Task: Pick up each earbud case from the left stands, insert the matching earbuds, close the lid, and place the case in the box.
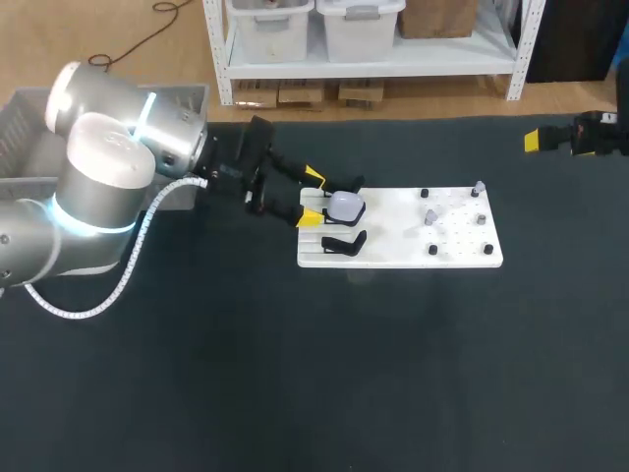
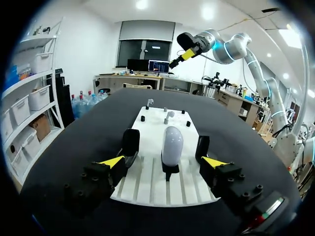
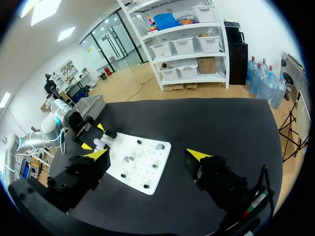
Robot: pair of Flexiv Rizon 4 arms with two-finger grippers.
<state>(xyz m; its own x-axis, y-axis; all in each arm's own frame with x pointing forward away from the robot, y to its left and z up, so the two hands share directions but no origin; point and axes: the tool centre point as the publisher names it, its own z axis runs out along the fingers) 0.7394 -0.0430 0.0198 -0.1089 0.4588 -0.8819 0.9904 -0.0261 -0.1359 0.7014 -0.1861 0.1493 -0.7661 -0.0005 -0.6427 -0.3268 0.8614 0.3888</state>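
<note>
Black tabletop fills most of the head view; a white rect. board lies flat on it, a bit right of centre, long side running across. Board's left end is grooved w/ parallel slots; its right part is dotted w/ a grid of small holes. Four small black knobs stand upright on that right part, near its corners & edges, well apart from each other.
</note>
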